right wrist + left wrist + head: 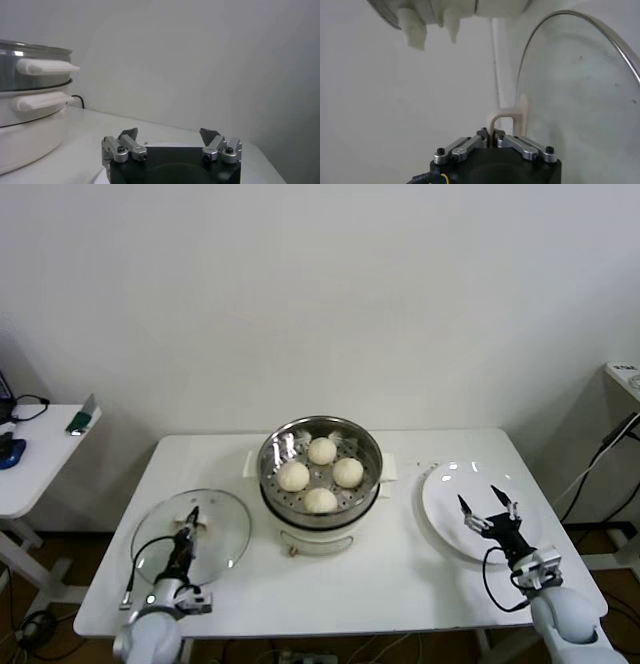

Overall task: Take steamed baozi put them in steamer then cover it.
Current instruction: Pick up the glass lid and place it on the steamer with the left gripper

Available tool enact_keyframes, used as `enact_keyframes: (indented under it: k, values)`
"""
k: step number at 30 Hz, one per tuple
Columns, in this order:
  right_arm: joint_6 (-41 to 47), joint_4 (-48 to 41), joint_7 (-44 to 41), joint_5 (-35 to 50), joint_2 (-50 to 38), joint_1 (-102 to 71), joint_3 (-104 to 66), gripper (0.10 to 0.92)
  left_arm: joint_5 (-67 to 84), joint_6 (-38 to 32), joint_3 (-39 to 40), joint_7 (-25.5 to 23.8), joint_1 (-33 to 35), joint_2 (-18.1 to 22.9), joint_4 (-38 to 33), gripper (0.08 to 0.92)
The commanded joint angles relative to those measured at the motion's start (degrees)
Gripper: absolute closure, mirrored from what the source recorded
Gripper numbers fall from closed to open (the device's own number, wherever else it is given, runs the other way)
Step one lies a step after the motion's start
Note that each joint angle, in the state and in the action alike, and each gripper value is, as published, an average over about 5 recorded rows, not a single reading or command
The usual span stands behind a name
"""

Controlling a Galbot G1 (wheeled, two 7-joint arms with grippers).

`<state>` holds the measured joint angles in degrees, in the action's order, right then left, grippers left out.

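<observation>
Four baozi (320,475) inside steamer (320,489) rim

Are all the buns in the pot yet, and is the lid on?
All four buns already sit in the steamer, and the plate is bare. Right now the left tool is shut on the handle of the lid, which lies flat on the table beside the steamer. The right tool hangs open over the plate. Left to do: lift the lid onto the steamer.

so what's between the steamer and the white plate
Only bare white table; the head view shows nothing between steamer and plate, and the open right gripper hovers over the plate.
</observation>
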<state>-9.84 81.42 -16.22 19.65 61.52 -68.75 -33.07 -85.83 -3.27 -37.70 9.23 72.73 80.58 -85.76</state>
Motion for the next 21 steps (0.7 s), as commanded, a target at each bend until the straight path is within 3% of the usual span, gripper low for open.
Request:
enact_keyframes:
  k: [1, 9, 16, 21]
  values:
    - [0.01, -0.39, 0.03, 0.09, -1.46, 0.41, 0.09, 0.203, 8.11, 1.70, -0.42, -1.24, 7.43, -3.81, -14.88, 0.850]
    - [-0.05, -1.69, 0.04, -0.14, -1.77, 2.17, 1.10, 0.203, 13.32, 6.71, -1.92, -1.83, 15.22, -6.60, -26.62, 0.850]
    - [-0.03, -3.23, 0.31, -0.80, -2.07, 4.87, 3.16, 0.203, 13.51, 19.65, -1.71, -2.91, 20.02, -10.36, -36.60, 0.850]
    - [0.02, -4.20, 0.49, -1.48, -2.36, 6.59, 4.98, 0.203, 13.55, 27.46, 1.41, -2.06, 19.38, -15.27, -40.42, 0.850]
